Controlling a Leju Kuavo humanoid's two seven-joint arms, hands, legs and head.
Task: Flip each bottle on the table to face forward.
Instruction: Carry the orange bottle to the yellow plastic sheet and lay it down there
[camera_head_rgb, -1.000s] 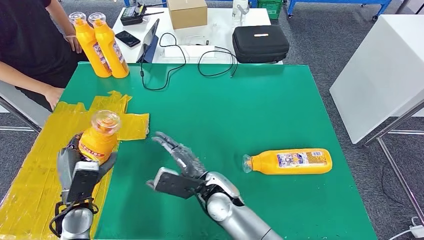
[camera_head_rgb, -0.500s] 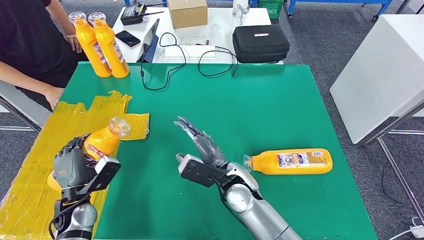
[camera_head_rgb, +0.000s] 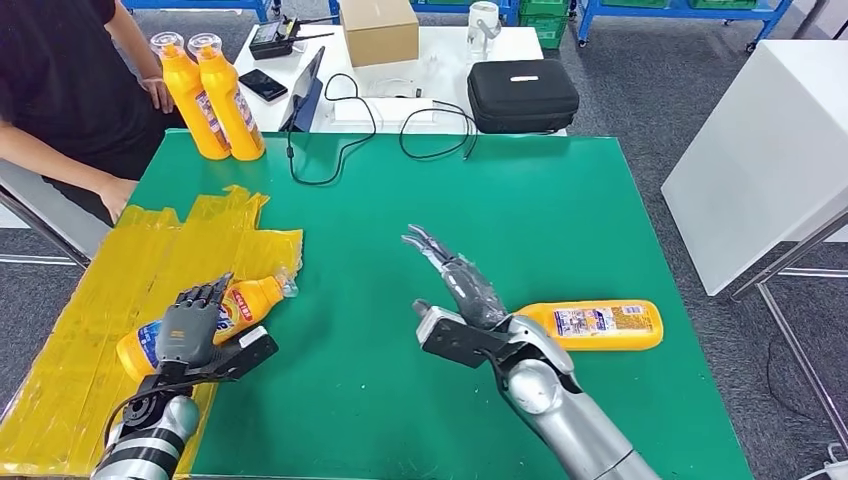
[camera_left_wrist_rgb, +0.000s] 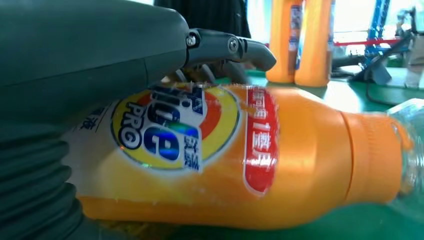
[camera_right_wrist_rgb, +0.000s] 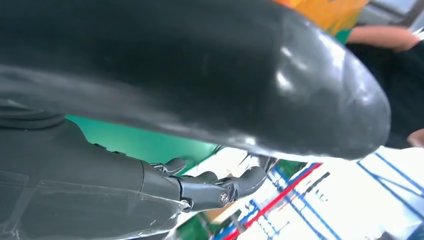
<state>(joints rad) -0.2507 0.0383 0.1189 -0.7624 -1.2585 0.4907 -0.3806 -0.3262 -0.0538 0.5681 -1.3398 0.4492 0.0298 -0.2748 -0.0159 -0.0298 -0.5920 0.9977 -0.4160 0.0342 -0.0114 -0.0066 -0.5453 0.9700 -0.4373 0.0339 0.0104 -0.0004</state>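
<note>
An orange bottle lies on its side on the yellow sheet, clear cap toward the table's middle. My left hand is open just above it, fingers straight; the left wrist view shows its colourful front label facing the camera under my left hand. A second orange bottle lies on the green table at the right, white back label up. My right hand is open, fingers spread, high above the table; in the head view it hides the bottle's cap end. Two more orange bottles stand upright at the back left corner.
A person stands at the left edge, one hand near the yellow sheet. Behind the green table a white table holds a black case, a cardboard box and cables. A white cabinet stands to the right.
My left hand has tipped its bottle from upright down flat onto the yellow sheet. My right hand has moved right and forward, still high above the table.
</note>
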